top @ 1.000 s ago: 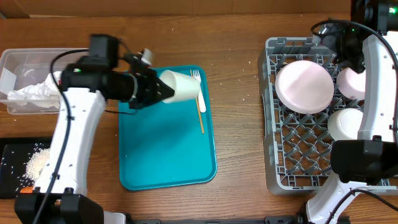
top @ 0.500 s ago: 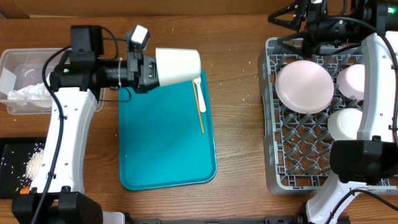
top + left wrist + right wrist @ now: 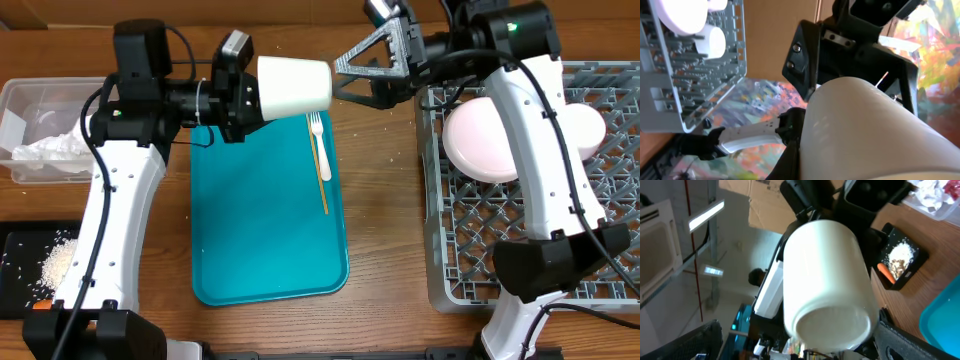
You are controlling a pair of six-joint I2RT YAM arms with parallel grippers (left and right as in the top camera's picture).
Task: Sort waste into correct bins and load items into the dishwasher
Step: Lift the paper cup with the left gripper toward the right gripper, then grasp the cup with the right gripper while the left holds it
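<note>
Left gripper [image 3: 248, 95] clenches the smooth white cup [image 3: 293, 86] sideways, base facing the right gripper [image 3: 337, 83], whose jaws are spread wide.

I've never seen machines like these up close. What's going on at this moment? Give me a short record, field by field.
Cup: white cup, on its side in the air over the far end of the teal tray
Left gripper: shut on the cup
Right gripper: open, jaws wide at the cup's base end
Fork: lying on the teal tray
Dish rack: holds a pink plate
Clear box: crumpled napkins
Black tray: rice scraps
</note>
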